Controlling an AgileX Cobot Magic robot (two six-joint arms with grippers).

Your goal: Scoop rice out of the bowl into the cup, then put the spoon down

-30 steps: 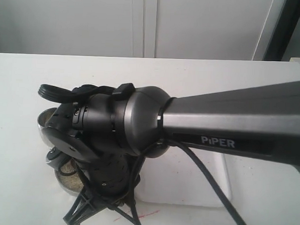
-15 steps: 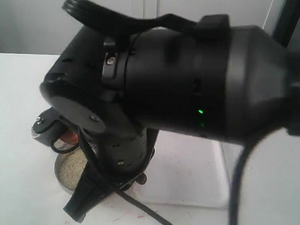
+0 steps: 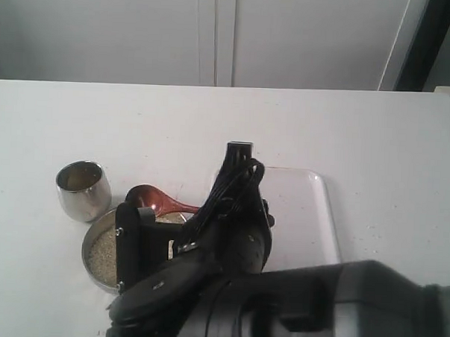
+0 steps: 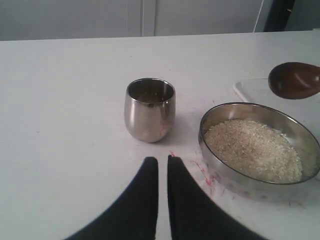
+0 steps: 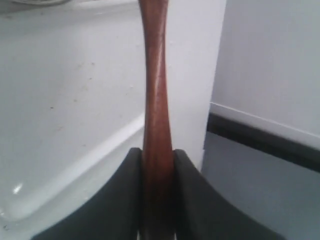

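R arm has moved aside vs a sec ago, so cup (image 4: pixel 149 112) & bowl (image 4: pixel 230 176) show again. R gripper (image 5: pixel 157 152) is clamped on spoon (image 3: pixel 155 200) handle, scoop above bowl's far rim and looking empty. Rice (image 4: pixel 252 150) in bowl. L gripper (image 4: pixel 161 160) together, empty. Prob another scoop next.

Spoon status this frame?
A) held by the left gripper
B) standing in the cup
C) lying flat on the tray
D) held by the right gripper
D: the right gripper is clamped on the handle of the spoon, whose scoop sits near the rim of the bowl. The left gripper holds nothing.
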